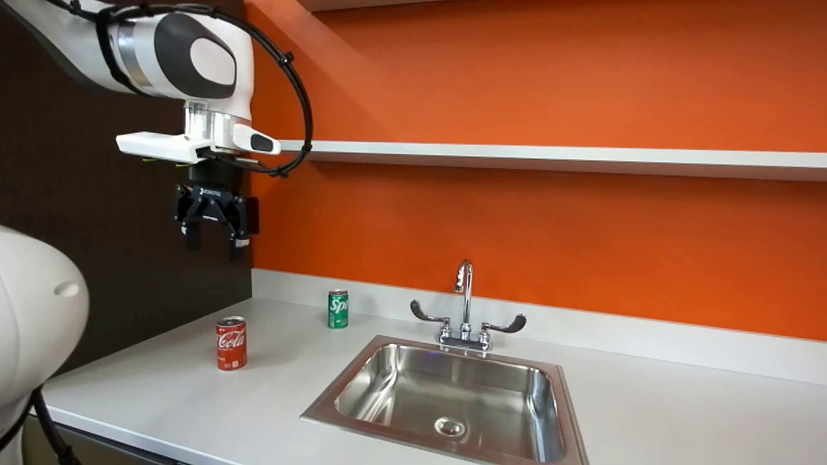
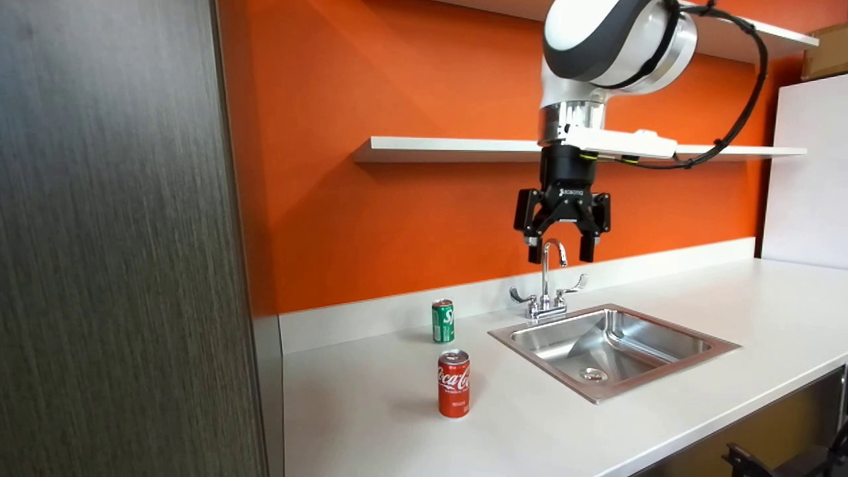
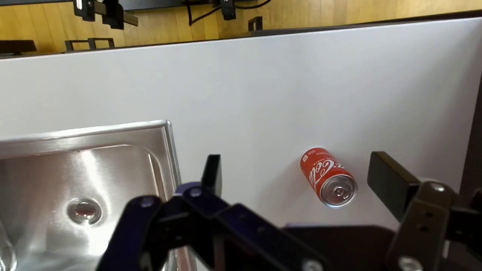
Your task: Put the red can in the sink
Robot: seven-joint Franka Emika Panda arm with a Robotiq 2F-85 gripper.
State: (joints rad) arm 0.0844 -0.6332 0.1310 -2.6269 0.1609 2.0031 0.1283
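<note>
The red can point(image 1: 231, 343) stands upright on the white counter, left of the sink point(image 1: 465, 397) in an exterior view. The can point(image 2: 454, 384) and the steel sink point(image 2: 623, 361) also show in another exterior view. My gripper point(image 1: 214, 247) is open and empty, high above the counter with its fingers pointing down; it also shows here point(image 2: 561, 250). In the wrist view, the can point(image 3: 324, 169) appears between the open fingers point(image 3: 299, 175), nearer the right finger, well below them. The sink point(image 3: 124, 180) lies at the left of that view, partly covered by the gripper.
A green can point(image 1: 338, 310) stands near the back wall, between the red can and the sink. The chrome faucet point(image 1: 466, 303) with two levers rises behind the sink. A white shelf point(image 1: 549, 155) runs along the orange wall. A dark panel point(image 2: 126, 265) bounds the counter's end.
</note>
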